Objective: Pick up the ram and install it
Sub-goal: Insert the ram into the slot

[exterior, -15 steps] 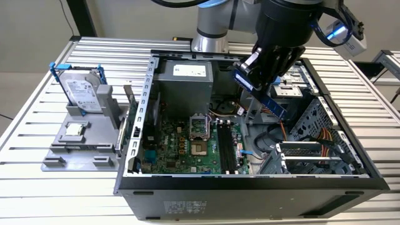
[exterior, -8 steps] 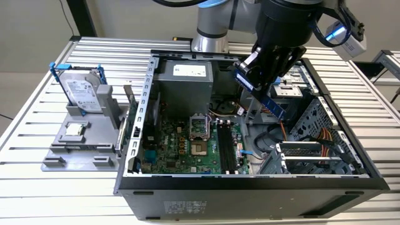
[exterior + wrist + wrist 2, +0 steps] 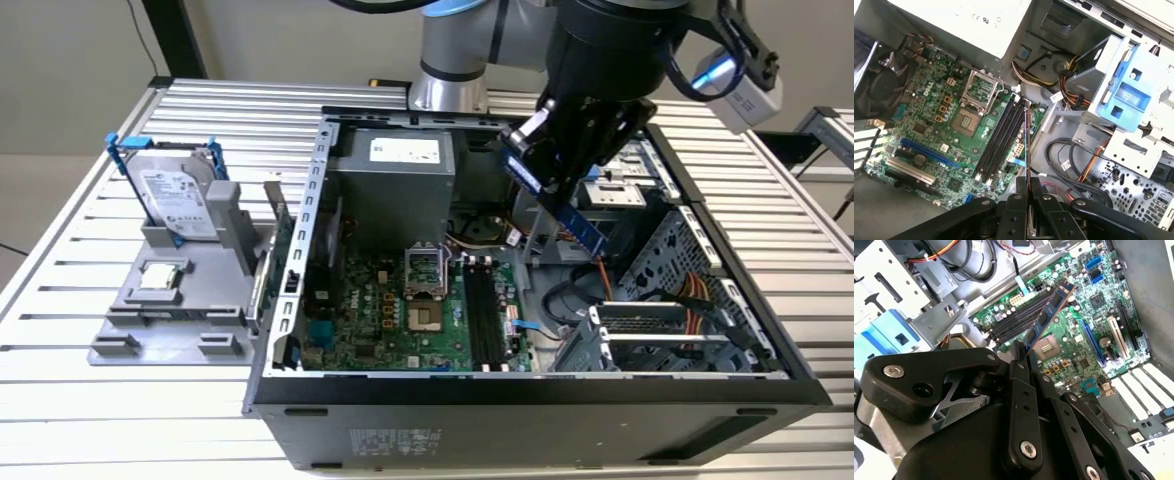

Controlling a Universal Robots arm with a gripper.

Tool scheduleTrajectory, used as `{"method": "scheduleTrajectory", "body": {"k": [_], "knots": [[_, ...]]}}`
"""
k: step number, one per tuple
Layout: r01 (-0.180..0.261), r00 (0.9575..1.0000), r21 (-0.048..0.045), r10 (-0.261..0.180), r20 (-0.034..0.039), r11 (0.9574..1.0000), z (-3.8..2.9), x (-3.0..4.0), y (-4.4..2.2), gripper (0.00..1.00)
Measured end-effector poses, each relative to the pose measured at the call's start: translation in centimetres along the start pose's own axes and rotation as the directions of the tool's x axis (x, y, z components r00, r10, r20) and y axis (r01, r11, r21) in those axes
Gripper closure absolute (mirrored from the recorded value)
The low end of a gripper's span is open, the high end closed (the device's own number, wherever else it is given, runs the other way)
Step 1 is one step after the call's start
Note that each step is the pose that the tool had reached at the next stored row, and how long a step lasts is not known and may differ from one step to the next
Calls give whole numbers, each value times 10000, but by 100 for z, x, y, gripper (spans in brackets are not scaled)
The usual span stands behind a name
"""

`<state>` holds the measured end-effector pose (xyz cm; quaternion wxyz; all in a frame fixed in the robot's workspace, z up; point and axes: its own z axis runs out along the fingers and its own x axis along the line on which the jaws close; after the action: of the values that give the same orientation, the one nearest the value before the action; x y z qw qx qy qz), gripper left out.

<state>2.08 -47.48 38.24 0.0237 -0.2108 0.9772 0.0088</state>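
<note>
The gripper (image 3: 561, 197) clamps the ram (image 3: 1046, 317) (tilted) above the motherboard (image 3: 387, 320).

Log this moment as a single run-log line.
gripper: shut on ram | ram: held tilted above the motherboard, not in memory slots | hard drive: on stand outside the case

ram (image 3: 1048, 312): blue board, row of dark chips, gold-orange strip along one edge. hand (image 3: 1024, 354): matte black, silver screws. motherboard (image 3: 929, 125): green, black memory slots, one blue slot. computer case (image 3: 534, 415): black outside, grey perforated metal inside. drive caddy (image 3: 1129, 90): light blue. hard drive (image 3: 174, 190): silver, blue frame. tabletop (image 3: 134, 400): silvery, ribbed stripes. holder (image 3: 174, 325): plain grey.
</note>
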Motion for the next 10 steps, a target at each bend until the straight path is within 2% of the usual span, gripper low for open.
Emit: {"method": "scheduleTrajectory", "body": {"k": [5,10], "knots": [[-487,9988,24,487,4,9988,0,0,0,100],[-997,9950,50,997,9,9950,0,0,0,100]]}}
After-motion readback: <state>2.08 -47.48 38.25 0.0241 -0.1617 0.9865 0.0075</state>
